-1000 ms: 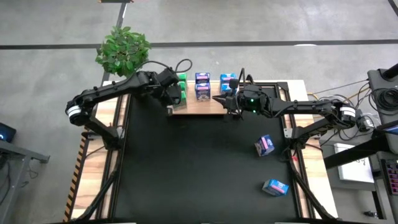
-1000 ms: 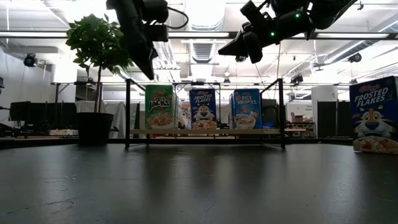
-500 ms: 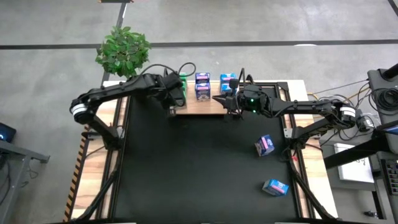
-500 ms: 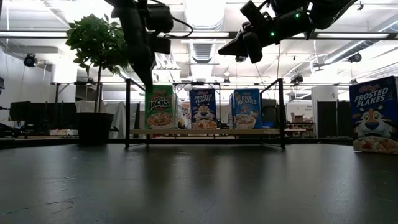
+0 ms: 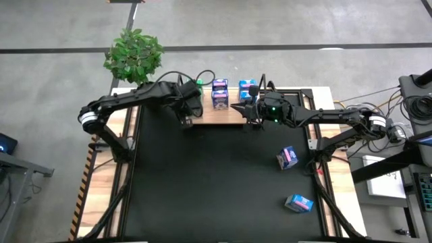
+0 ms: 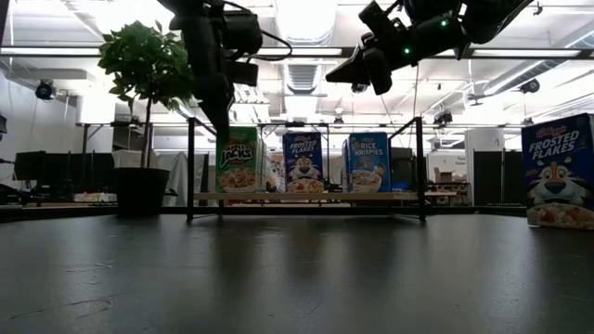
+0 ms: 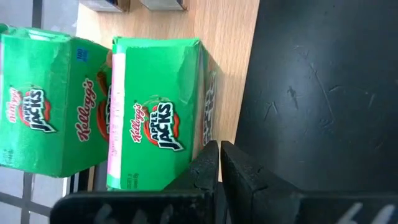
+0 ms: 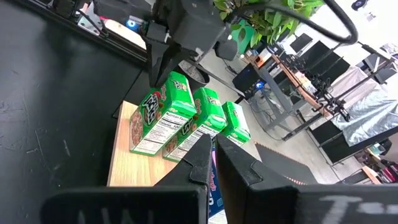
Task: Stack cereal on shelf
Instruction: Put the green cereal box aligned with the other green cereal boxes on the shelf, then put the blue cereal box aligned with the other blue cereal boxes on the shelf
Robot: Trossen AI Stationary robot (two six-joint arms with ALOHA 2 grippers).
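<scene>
The shelf (image 5: 214,116) is a light wood board with black uprights at the table's far edge. Three green cartons (image 8: 163,113) stand in a row on its left end. Blue and purple cartons (image 5: 219,93) stand on its middle and right. Two more purple-blue cartons lie loose on the black table, one (image 5: 287,158) nearer the shelf and one (image 5: 298,202) nearer the front. My left gripper (image 7: 219,155) is shut, its tips at the top of the front green carton (image 6: 238,162). My right gripper (image 6: 336,74) is shut and hovers above the shelf's right part. My left gripper comes down slanting from above, and its shut fingers (image 6: 221,122) stand at the top near edge (image 7: 199,134) of the front green carton. I cannot tell whether they touch it. The carton stands upright on the shelf board.
A potted plant (image 5: 133,52) stands beyond the table's far left corner. Pale wood strips and black rails (image 5: 128,155) run along both table sides. The black mat (image 5: 216,182) lies in front of the shelf. One loose carton (image 6: 558,172) shows large at the low view's right.
My left gripper has moved down, until its tips reach the top of the front green carton. My right arm has kept still.
</scene>
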